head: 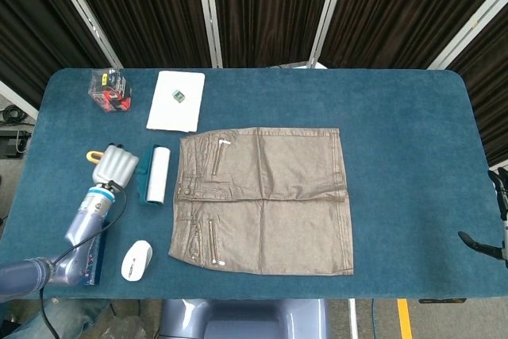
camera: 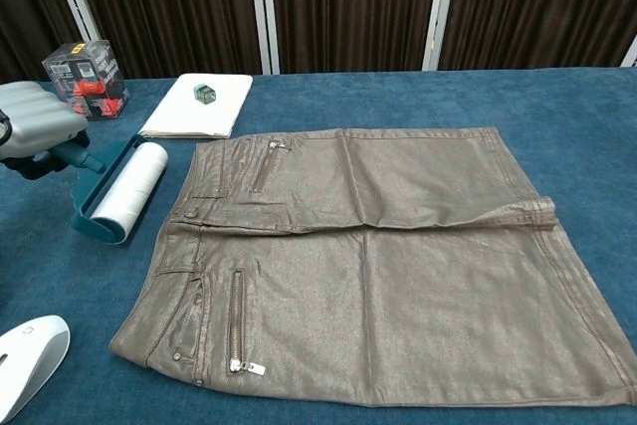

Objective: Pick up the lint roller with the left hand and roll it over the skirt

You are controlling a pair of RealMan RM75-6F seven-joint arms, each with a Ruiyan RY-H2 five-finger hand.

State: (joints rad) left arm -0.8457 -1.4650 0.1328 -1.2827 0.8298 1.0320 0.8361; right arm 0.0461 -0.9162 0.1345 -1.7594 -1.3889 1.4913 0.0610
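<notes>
Fingers (head: 119, 163): curled tight round the roller's teal handle, left hand (camera: 35, 124) holding it off the skirt's left edge.
Desk (head: 413, 132): blue cloth top, carrying everything in play.
Skirt (camera: 398, 256): brown, flat, waistband and zips toward the left, a crease running across the middle.
Left arm (head: 83, 220): reaching up from the near-left corner, wrist ring just behind the hand.
White pad (head: 176, 101): far-left, with a small dark-green item on it, close to the roller's far end.
Lint roller (head: 156, 175): white drum in a teal frame, lying along the skirt's edge, just beside the fabric and clear of it; whether touching the desk or hovering, cannot tell.
White mouse-shaped object (head: 136, 260): near edge, left of the skirt's hem corner.
Clear box (head: 111, 90): far-left corner, red and black contents.
Blue carton (head: 94, 248): partly hidden under the forearm.
Right hand (head: 496, 232): barely peeking in at the right edge, fingers impossible to judge.
Next pass, by judgement: bring the drum back onto the waistband, keep its axis square to the travel, press flat and even, roll slowly to the right so the fabric stays unbunched, mind the zip pulls.
</notes>
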